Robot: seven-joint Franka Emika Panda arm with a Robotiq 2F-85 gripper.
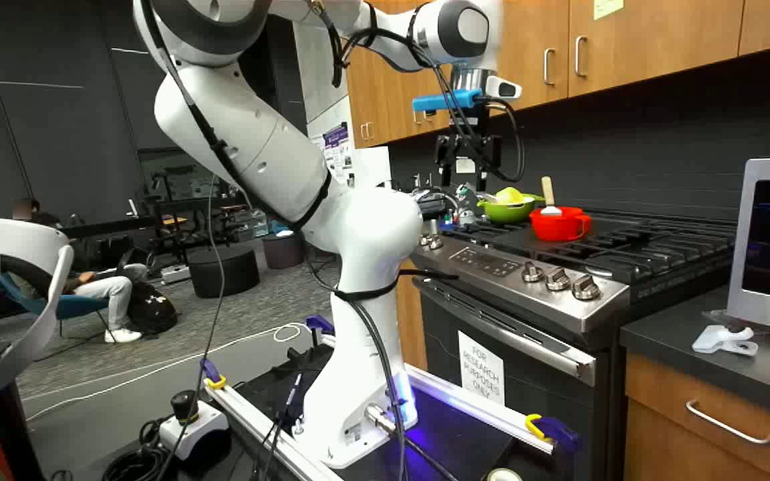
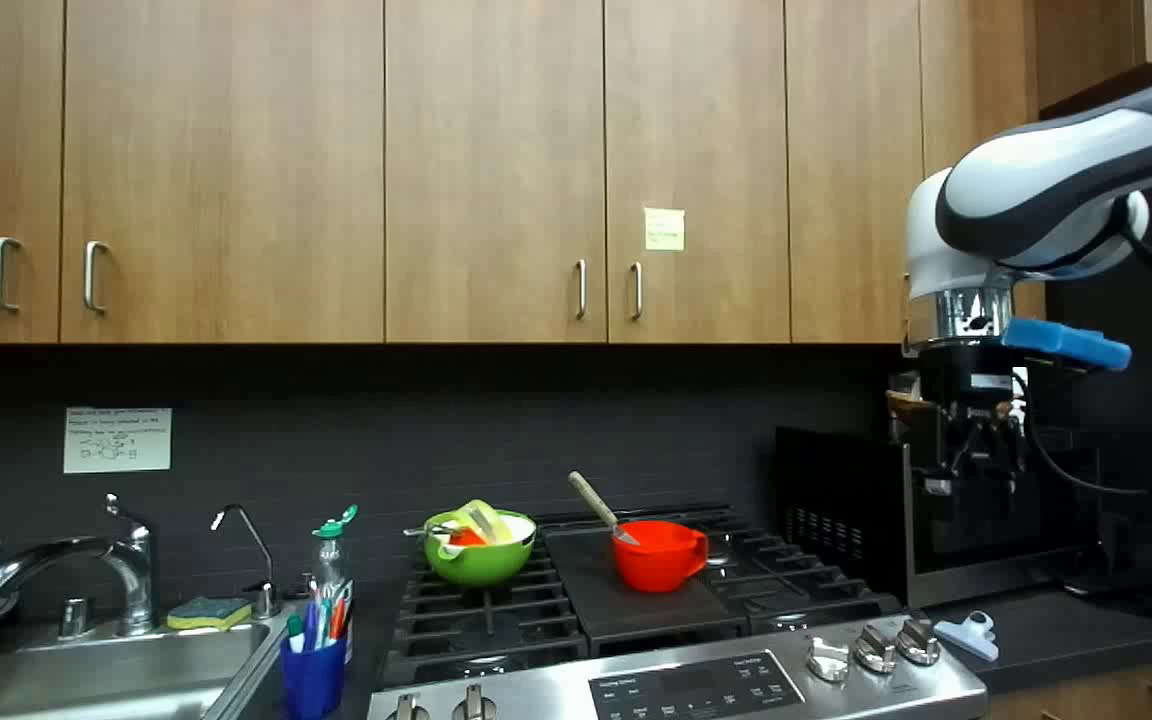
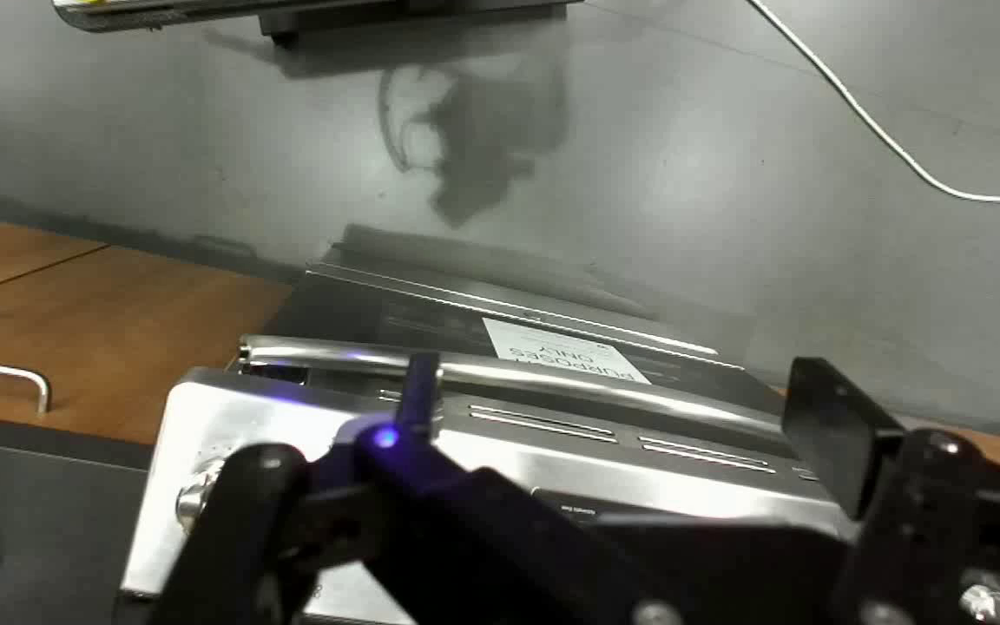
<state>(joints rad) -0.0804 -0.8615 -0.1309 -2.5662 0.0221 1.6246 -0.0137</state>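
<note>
My gripper [image 1: 463, 182] is open and empty. It points down, raised above the level of the stove top; it also shows in an exterior view [image 2: 974, 485], in front of the microwave [image 2: 1001, 580] there. In the wrist view the two fingers stand wide apart [image 3: 626, 412], with the stove's steel front below them. A green bowl [image 2: 481, 566] on the stove holds a yellow-green item [image 2: 481, 520], an orange-red item and a metal utensil. A red handled pot [image 2: 658, 562] stands beside it. A spatula [image 2: 592, 499] with a wooden handle leans in the pot. The gripper touches none of these.
Wooden cabinets [image 2: 496, 170] hang above the stove [image 2: 536, 695]. A light clip [image 1: 724, 340] lies on the counter by the microwave. A sink [image 2: 101, 690], sponge [image 2: 208, 613], bottle [image 2: 332, 565] and blue pen cup [image 2: 313, 680] stand on the stove's far side. Cables hang along the arm.
</note>
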